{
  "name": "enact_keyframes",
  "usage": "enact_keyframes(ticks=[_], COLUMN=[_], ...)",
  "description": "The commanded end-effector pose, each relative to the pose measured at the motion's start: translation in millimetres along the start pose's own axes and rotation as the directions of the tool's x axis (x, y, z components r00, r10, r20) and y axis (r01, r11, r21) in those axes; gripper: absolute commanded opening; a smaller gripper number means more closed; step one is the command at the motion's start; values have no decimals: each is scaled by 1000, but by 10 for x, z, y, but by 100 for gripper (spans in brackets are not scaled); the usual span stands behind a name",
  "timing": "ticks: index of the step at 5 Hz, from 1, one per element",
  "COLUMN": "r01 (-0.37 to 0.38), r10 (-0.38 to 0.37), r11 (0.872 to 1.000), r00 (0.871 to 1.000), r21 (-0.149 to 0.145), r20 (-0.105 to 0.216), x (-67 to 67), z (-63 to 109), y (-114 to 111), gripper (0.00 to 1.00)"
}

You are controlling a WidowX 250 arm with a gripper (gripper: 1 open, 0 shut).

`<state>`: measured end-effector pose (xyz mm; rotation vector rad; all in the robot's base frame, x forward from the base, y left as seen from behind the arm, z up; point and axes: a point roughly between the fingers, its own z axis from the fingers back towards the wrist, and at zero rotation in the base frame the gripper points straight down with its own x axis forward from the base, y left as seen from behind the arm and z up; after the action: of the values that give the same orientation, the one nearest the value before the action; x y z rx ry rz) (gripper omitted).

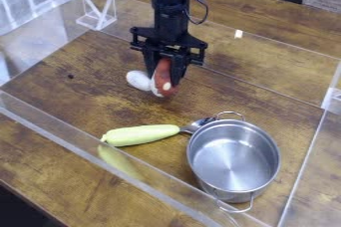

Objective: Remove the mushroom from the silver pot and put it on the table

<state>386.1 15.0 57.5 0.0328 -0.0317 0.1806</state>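
Observation:
The mushroom, with its white stem pointing left and its reddish-brown cap to the right, hangs tilted in my gripper just above the table. My gripper is shut on the mushroom, coming straight down from the black arm above. The silver pot stands empty at the front right, well apart from the gripper, its wire loop handles at the upper left and the bottom.
A long yellow-green vegetable lies left of the pot, near the front acrylic wall. Clear acrylic walls edge the table on all sides. A small clear stand sits at the back left.

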Motion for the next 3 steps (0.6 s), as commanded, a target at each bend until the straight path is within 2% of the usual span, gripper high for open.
enact_keyframes(ticks=[1, 3], r01=[-8, -74], r10=[10, 77], r11=[1000, 996], r00=[997, 993], r21=[-22, -40], r20=[81, 87], x=[32, 6], z=[347, 519], y=[-78, 4], gripper=[0, 0])
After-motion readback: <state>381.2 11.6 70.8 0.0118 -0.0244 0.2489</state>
